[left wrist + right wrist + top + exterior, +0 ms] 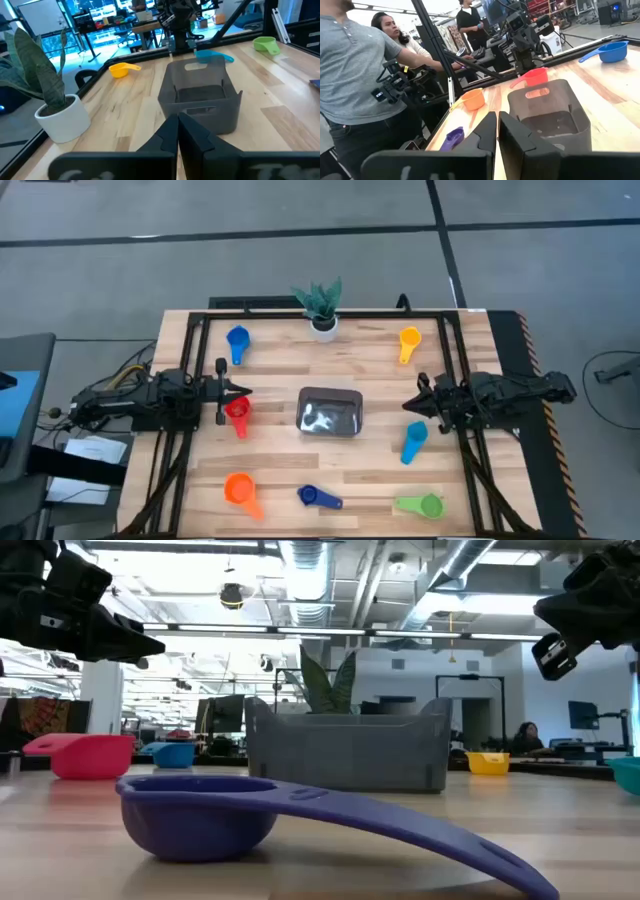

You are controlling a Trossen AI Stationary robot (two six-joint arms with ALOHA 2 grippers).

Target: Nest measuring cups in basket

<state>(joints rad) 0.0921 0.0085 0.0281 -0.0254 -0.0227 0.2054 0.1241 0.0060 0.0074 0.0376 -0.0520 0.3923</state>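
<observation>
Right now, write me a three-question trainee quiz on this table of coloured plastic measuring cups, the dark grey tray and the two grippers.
1. True or false: the dark grey translucent rectangular basket already holds a measuring cup.
2. Multiple choice: which small plastic cup lies nearest the shut left gripper? A) the red measuring cup B) the green measuring cup C) the yellow measuring cup
3. Fill in: the white pot with a green plant stands at the table's far edge, between the blue measuring cup and the ______ cup.

Key
1. False; no cup lies inside it.
2. A
3. yellow

The right gripper waits beside the light blue measuring cup.
</observation>
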